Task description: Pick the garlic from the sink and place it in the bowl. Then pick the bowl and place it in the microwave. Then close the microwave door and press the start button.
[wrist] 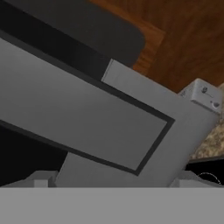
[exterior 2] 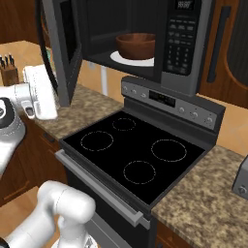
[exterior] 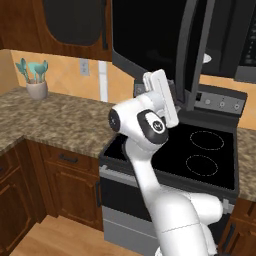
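Observation:
The dark reddish-brown bowl [exterior 2: 135, 45] sits on the white turntable plate [exterior 2: 127, 60] inside the black microwave [exterior 2: 190, 72], left of its button panel [exterior 2: 181, 43]. No garlic shows above the bowl's rim, and the sink is out of view. The microwave door [exterior 2: 62, 48] stands swung open to the left; it appears as a wide black panel [exterior: 150, 35] in the left base view. My gripper [wrist: 113, 179] is close against the door's grey outer face [wrist: 87, 113], fingers spread apart with nothing between them. The white hand [exterior: 162, 95] is raised beside the door's lower edge.
Below the microwave is a black glass cooktop [exterior 2: 135, 145] with a control panel [exterior 2: 169, 99] behind it. Speckled granite counter [exterior: 55, 120] runs to the left, with a utensil holder [exterior: 36, 82] and a knife block [exterior 2: 8, 72]. Wooden cabinets [exterior 2: 227, 43] flank the microwave.

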Available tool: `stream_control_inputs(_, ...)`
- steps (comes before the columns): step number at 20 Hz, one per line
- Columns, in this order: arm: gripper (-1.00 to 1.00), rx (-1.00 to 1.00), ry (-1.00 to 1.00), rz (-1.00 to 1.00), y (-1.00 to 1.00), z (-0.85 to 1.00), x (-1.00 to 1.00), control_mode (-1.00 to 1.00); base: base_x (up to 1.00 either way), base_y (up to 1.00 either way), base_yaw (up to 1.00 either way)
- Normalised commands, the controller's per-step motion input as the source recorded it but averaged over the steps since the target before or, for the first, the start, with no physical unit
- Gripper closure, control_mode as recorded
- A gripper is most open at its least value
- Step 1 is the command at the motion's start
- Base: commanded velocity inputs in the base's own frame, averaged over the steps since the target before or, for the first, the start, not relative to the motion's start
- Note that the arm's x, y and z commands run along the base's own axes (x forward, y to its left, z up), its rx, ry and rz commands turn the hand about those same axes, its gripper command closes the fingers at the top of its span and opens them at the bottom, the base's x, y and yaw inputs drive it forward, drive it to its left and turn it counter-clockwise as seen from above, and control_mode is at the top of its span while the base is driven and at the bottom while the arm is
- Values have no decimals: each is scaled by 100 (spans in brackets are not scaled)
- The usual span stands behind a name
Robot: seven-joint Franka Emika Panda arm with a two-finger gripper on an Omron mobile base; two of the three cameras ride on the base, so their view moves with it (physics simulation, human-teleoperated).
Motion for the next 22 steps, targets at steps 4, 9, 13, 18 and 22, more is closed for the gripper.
stream_control_inputs(4, -100, 7, 2, -13, -20, 41, 24, -100, 0, 0, 0)
stream_control_inputs(9, -100, 6, -1, -14, -8, 42, 39, -100, 0, 0, 0)
stream_control_inputs(13, -100, 0, 3, -20, 0, 40, 57, -100, 0, 0, 0)
stream_control_inputs(18, -100, 0, 14, -25, 13, 39, 58, -100, 0, 0, 0)
stream_control_inputs(22, -100, -2, 28, -37, 22, 89, 46, -100, 0, 0, 0)
